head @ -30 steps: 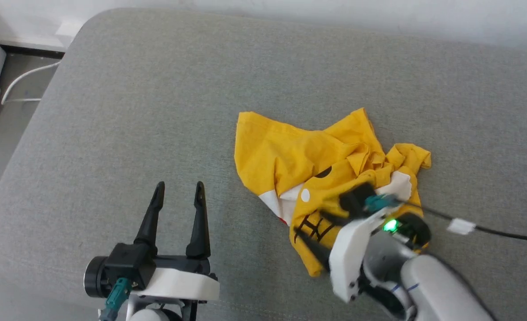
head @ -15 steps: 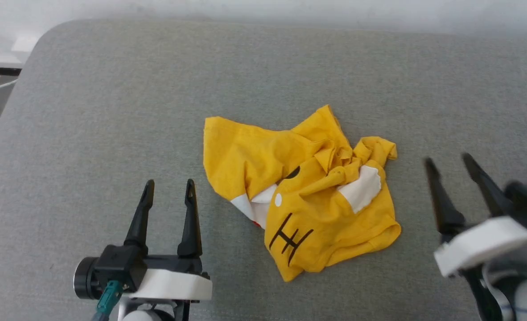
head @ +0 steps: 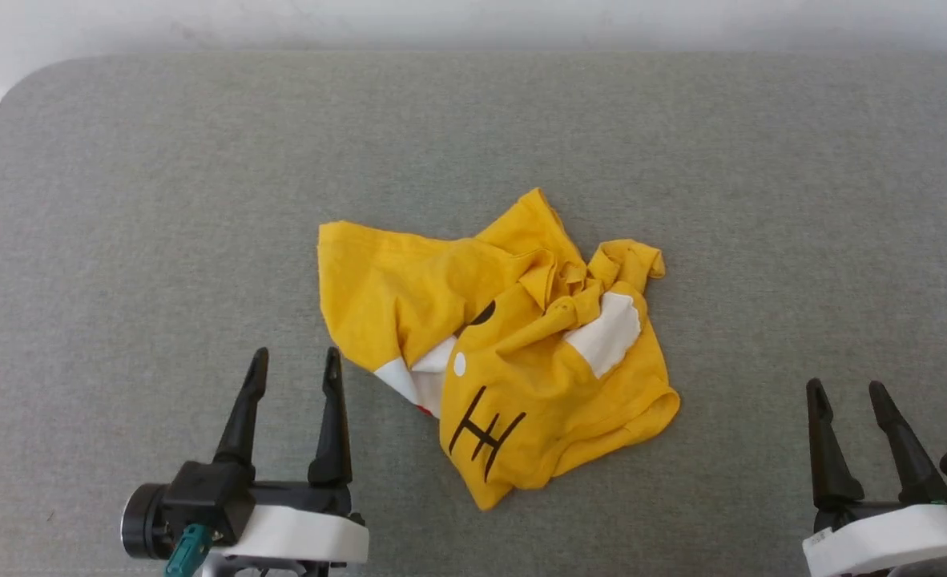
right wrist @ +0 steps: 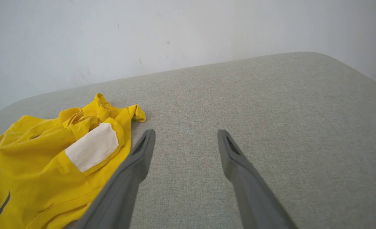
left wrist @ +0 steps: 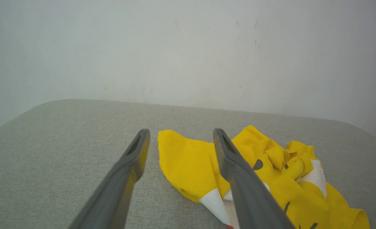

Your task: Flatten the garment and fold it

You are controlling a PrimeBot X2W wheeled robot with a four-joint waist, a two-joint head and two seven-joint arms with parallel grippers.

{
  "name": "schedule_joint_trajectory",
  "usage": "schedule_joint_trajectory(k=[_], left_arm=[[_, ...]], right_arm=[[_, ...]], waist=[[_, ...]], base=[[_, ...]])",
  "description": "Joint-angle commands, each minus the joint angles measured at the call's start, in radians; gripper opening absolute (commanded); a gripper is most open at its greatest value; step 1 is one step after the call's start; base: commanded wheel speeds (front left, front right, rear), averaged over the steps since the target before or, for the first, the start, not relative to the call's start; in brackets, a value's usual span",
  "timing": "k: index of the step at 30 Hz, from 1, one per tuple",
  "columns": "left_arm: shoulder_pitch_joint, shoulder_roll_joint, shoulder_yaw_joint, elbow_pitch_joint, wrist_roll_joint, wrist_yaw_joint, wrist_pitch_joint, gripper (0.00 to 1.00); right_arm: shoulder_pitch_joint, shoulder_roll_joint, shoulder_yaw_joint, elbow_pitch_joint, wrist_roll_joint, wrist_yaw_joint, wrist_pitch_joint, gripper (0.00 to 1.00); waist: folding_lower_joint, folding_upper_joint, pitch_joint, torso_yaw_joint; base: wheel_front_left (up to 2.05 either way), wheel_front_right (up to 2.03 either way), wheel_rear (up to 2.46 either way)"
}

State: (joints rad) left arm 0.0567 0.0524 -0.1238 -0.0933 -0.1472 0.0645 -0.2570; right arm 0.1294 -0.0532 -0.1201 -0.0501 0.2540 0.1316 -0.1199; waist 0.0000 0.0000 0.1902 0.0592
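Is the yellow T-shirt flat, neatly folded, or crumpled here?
Crumpled. The T-shirt lies in a bunched heap on the grey cushion, with ridged creases near its top and its print buckled, partly covered.

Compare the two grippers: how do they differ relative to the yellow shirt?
The left gripper sits closer to the garment than the right gripper. Through the left gripper's fingers yellow cloth shows; the right gripper's fingers frame bare cushion. Both are open, empty, clear of the garment.

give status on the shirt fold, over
Left gripper open, empty, short of the garment. Right gripper open, empty, off to its side. Garment crumpled on grey cushion, not flattened. Nothing in the way.
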Motion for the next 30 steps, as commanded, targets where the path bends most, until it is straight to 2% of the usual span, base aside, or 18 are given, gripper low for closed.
schedule_joint_trajectory(k=[1,6,10,13,15,22,26,30], left_arm=[[-0.010,0.004,0.005,0.001,0.014,-0.017,-0.005,1.00],[-0.120,0.068,0.000,0.031,0.040,-0.071,0.019,1.00],[-0.271,0.142,-0.007,0.076,0.044,-0.130,0.166,1.00],[-0.380,0.166,-0.002,0.117,0.000,-0.154,0.314,1.00],[-0.443,0.172,0.016,0.155,-0.053,-0.162,0.421,1.00],[-0.600,0.267,0.044,0.304,-0.183,-0.183,0.773,1.00],[-0.613,0.309,0.034,0.336,-0.235,-0.189,0.901,1.00],[-0.607,0.339,0.039,0.348,-0.246,-0.184,0.951,1.00]], right_arm=[[0.000,0.003,0.005,0.009,0.007,-0.001,-0.012,1.00],[-0.022,0.003,0.016,0.025,0.014,-0.001,-0.023,1.00],[-0.040,0.003,0.024,0.042,0.023,-0.001,-0.029,1.00],[-0.052,0.003,0.033,0.057,0.030,-0.001,-0.034,1.00],[-0.060,0.003,0.038,0.066,0.035,-0.001,-0.039,1.00],[-0.085,0.003,0.055,0.095,0.048,-0.001,-0.053,1.00],[-0.100,0.003,0.060,0.108,0.059,-0.001,-0.062,1.00],[-0.112,0.003,0.067,0.121,0.064,-0.001,-0.068,1.00]], waist=[[0.0000,0.0000,0.003,-0.011],[0.0000,0.0000,0.025,-0.027],[0.0000,0.0000,0.052,-0.047],[0.0000,0.0000,0.069,-0.069],[0.0000,0.0000,0.079,-0.085],[0.0000,0.0000,0.115,-0.144],[0.0000,0.0000,0.141,-0.174],[0.0000,0.0000,0.160,-0.195]], base=[[0.00,0.00,0.00],[0.00,0.00,0.00],[0.00,0.00,0.00],[0.00,0.00,0.00],[0.00,0.00,0.00],[0.00,0.00,0.00],[0.00,0.00,0.00],[0.00,0.00,0.00]])
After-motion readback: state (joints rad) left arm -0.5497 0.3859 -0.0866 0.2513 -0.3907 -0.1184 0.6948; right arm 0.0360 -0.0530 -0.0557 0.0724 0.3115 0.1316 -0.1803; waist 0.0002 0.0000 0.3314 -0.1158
